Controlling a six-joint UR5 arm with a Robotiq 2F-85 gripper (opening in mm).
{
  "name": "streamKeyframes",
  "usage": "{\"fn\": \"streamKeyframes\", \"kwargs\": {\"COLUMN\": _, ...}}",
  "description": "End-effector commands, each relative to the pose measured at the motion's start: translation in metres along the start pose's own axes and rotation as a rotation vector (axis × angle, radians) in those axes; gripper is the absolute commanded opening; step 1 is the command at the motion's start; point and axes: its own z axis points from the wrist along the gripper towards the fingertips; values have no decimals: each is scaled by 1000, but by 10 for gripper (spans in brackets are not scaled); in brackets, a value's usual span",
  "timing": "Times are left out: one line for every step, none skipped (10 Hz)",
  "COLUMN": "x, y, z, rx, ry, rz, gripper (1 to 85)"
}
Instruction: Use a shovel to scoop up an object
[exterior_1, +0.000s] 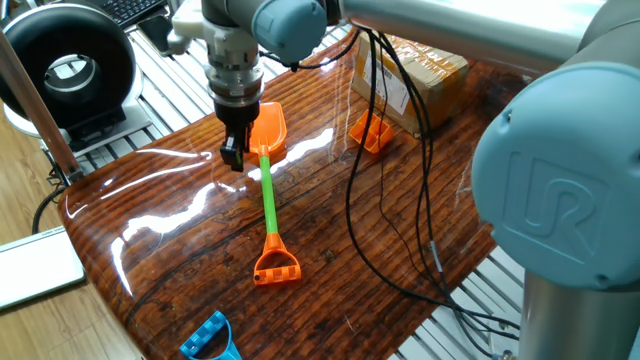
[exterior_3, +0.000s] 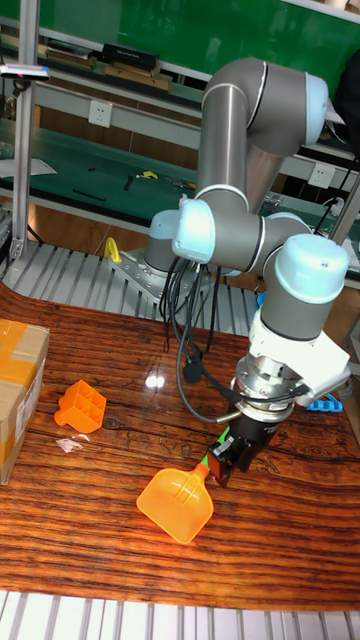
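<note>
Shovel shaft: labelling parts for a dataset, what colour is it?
Bright green, between orange blade and orange loop; the shovel shaft shows best in the fixed view.

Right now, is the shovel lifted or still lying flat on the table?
Lying flat: the shovel rests along the table, gripper beside its neck.

My links: grey metal tubes, round joints capped pale blue. Nearest cap in fixed view carries embossed UR logo. Wrist section silver-white, ribbed metal collar below it. My gripper (exterior_1: 232, 158) (exterior_3: 226, 465): small, black, two narrow fingers (exterior_1: 236, 153) on dark body. Black cables (exterior_1: 385, 190) loop loosely off my forearm, several strands bundled; more black cable hangs beside my wrist in tall fixed view.
</note>
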Motion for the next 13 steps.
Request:
{"fn": "streamKeyframes", "kwargs": {"x": -3, "y": -8, "z": 9, "rx": -1, "ry": -14, "rz": -2, "gripper": 463}}
{"fn": "streamKeyframes", "kwargs": {"x": -1, "y": -10, "z": 13, "rx": -4, "ry": -17, "rz": -3, "gripper": 463}}
{"fn": "streamKeyframes", "kwargs": {"x": 4, "y": -14, "z": 17, "rx": -4, "ry": -19, "rz": -13, "gripper": 463}}
{"fn": "streamKeyframes", "kwargs": {"x": 10, "y": -17, "z": 19, "rx": -6, "ry": -23, "rz": -17, "gripper": 463}}
{"fn": "streamKeyframes", "kwargs": {"x": 18, "y": -21, "z": 19, "rx": -7, "ry": -21, "rz": -26, "gripper": 463}}
{"fn": "streamKeyframes", "kwargs": {"x": 27, "y": -27, "z": 19, "rx": -2, "ry": -15, "rz": -37, "gripper": 463}}
{"fn": "streamKeyframes", "kwargs": {"x": 39, "y": -33, "z": 18, "rx": 2, "ry": -8, "rz": -47, "gripper": 467}}
{"fn": "streamKeyframes", "kwargs": {"x": 50, "y": -38, "z": 17, "rx": 3, "ry": -4, "rz": -51, "gripper": 467}}
{"fn": "streamKeyframes", "kwargs": {"x": 60, "y": -41, "z": 15, "rx": 0, "ry": -1, "rz": -57, "gripper": 473}}
{"fn": "streamKeyframes", "kwargs": {"x": 64, "y": -40, "z": 13, "rx": -2, "ry": -1, "rz": -59, "gripper": 490}}
{"fn": "streamKeyframes", "kwargs": {"x": 60, "y": -36, "z": 11, "rx": -6, "ry": -3, "rz": -48, "gripper": 500}}
{"fn": "streamKeyframes", "kwargs": {"x": 60, "y": -36, "z": 11, "rx": -7, "ry": -2, "rz": -37, "gripper": 500}}
{"fn": "streamKeyframes", "kwargs": {"x": 60, "y": -36, "z": 11, "rx": -9, "ry": -3, "rz": -27, "gripper": 500}}
